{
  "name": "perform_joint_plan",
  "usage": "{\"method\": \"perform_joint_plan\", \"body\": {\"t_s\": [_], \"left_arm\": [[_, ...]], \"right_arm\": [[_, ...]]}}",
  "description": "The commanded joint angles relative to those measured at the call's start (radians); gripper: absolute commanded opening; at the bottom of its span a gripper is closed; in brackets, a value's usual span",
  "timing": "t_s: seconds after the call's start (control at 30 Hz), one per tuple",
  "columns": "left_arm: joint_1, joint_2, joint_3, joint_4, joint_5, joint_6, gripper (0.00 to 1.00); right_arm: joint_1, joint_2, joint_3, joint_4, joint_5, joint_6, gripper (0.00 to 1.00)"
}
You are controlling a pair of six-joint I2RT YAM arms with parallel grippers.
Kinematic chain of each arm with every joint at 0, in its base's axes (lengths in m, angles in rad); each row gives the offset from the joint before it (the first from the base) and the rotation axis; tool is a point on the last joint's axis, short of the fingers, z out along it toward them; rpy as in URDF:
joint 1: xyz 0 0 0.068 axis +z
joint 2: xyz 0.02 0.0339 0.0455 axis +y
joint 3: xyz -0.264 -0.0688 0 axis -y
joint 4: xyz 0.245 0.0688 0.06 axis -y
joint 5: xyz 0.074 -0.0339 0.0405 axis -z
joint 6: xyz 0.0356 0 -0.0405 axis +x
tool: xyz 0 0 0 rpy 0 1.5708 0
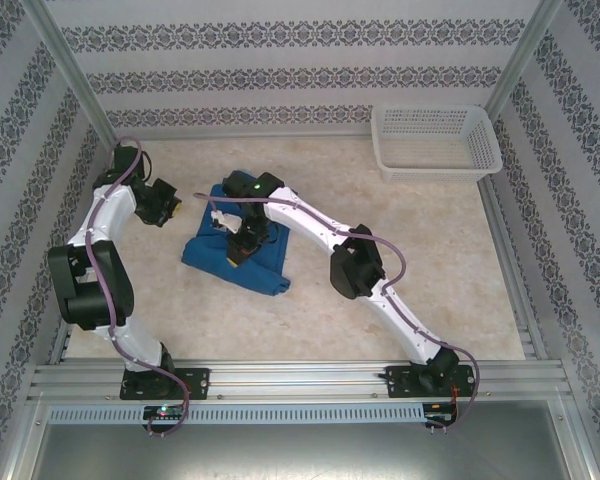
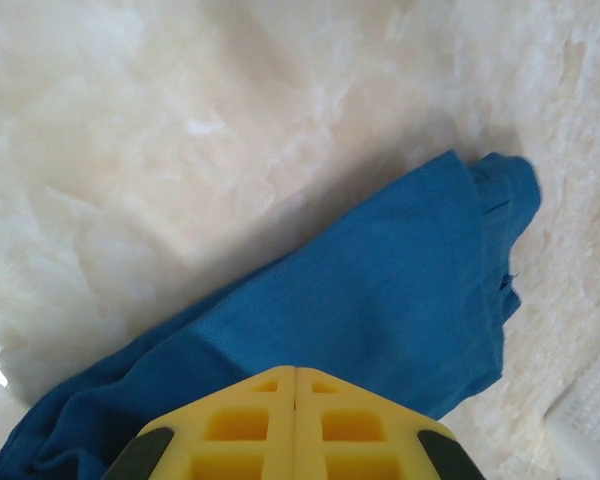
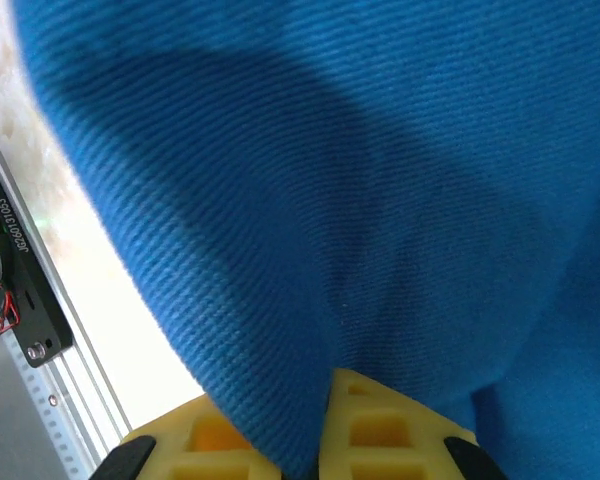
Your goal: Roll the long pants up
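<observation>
The long pants (image 1: 204, 251) lie as a folded royal-blue bundle left of the table's middle. My right gripper (image 1: 243, 243) reaches down onto the top of the bundle. In the right wrist view its yellow jaws (image 3: 318, 425) are shut on a fold of the long pants (image 3: 360, 180). My left gripper (image 1: 177, 208) hovers just left of the bundle's far corner. In the left wrist view its yellow fingertips (image 2: 295, 372) are pressed together with nothing between them, above the edge of the long pants (image 2: 390, 290).
A white mesh basket (image 1: 437, 171) stands at the far right corner, and its corner (image 2: 592, 420) shows in the left wrist view. Metal frame posts and patterned walls close in the table. An aluminium rail (image 1: 300, 378) runs along the near edge.
</observation>
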Motion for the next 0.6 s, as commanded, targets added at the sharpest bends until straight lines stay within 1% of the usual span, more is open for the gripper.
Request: {"method": "perform_joint_plan", "body": {"t_s": [0.0, 0.17, 0.33, 0.43, 0.57], "left_arm": [[-0.042, -0.124, -0.052, -0.007, -0.017, -0.005, 0.00], [-0.090, -0.299, -0.235, -0.003, -0.008, -0.051, 0.00], [-0.163, -0.414, -0.330, -0.040, -0.019, -0.097, 0.00], [-0.187, -0.435, -0.359, -0.057, -0.036, -0.103, 0.00], [-0.204, -0.400, -0.393, -0.028, -0.019, -0.116, 0.00]], "right_arm": [[0.000, 0.054, 0.016, 0.029, 0.008, -0.001, 0.00], [-0.015, 0.059, 0.016, 0.043, 0.004, 0.001, 0.00], [-0.032, 0.069, 0.015, 0.047, 0.002, 0.001, 0.00], [-0.041, 0.074, 0.016, 0.055, -0.006, 0.007, 0.00], [-0.048, 0.078, 0.015, 0.064, -0.014, 0.015, 0.00]]}}
